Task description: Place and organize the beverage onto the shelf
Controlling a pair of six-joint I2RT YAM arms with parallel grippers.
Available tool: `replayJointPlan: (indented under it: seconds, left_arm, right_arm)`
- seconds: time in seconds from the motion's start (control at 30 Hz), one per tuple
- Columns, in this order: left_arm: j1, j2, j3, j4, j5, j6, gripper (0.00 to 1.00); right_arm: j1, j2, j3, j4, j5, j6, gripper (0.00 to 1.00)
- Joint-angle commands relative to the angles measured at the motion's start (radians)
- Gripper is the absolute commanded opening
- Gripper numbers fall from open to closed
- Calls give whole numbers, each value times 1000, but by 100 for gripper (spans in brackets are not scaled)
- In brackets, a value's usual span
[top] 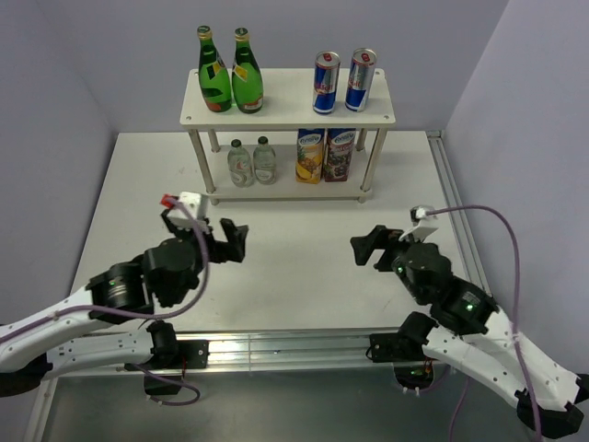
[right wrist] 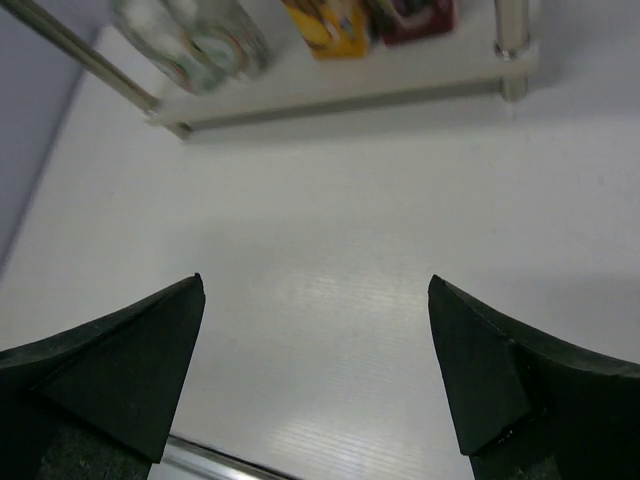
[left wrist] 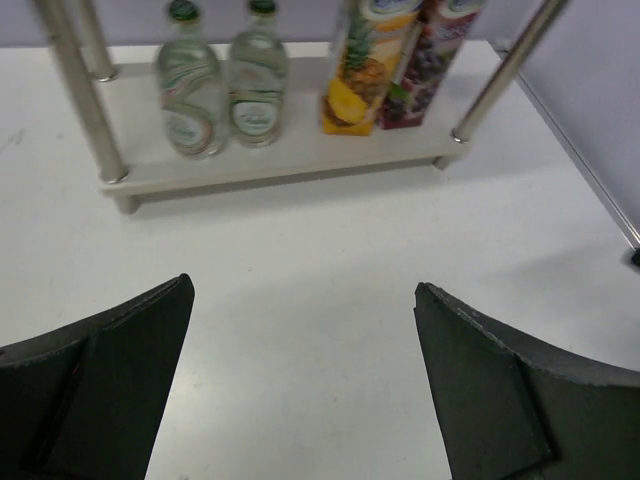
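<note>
The left gripper (top: 235,241) is wide open and holds nothing. Its two black fingers (left wrist: 110,390) are spread apart above the bare white table (top: 294,276). It sits in front of the left half of the shelf (top: 285,92) and is well apart from it.

The right gripper (top: 366,247) is wide open too, and it is empty. It sits in front of the right half of the shelf, also well apart from it. The two grippers point toward each other, with bare table between them.

The shelf has two pale boards on thin metal posts (top: 196,155). All the drinks stand upright on it.

On the left end of the top board stand two green glass bottles (top: 214,83) with yellow labels, just beside each other. On the right end of the top board stand two slim cans (top: 326,83) in blue, silver and red, also just beside each other.

On the bottom board, under the green bottles, stand two small clear bottles (top: 239,163), side by side. To their right, under the cans, stand two juice cartons (top: 310,157). One is yellow with a pineapple on it. The other is dark red with grapes on it. The cartons touch each other.
</note>
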Motion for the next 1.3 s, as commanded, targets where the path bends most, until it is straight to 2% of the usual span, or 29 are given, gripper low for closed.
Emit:
replayJointPlan:
  seconds: [0.0, 0.03, 0.1, 0.2, 0.3, 0.53, 1.27]
  left_arm:
    - [-28, -62, 84, -333, -199, -234, 98]
    - [-28, -64, 160, -383, -208, -257, 98]
    - [-28, -82, 213, -442, -222, -259, 98]
    - [-28, -142, 193, -352, -216, -135, 99]
    - [-28, -189, 114, -259, -199, -89, 99]
    - [-26, -205, 98, -273, -208, -101, 97]
    - [-26, -218, 72, -275, -188, -103, 97]
  right_arm:
    - [8, -22, 300, -57, -38, -62, 100]
    - [6, -18, 359, -99, -56, -94, 100]
    - [8, -3, 473, -140, -70, -123, 100]
    - [8, 5, 661, -211, -75, -183, 100]
    - [6, -13, 711, -268, -46, -229, 100]
    - [6, -90, 687, -300, -9, -247, 100]
    - [6, -101, 634, -291, 19, -260, 100]
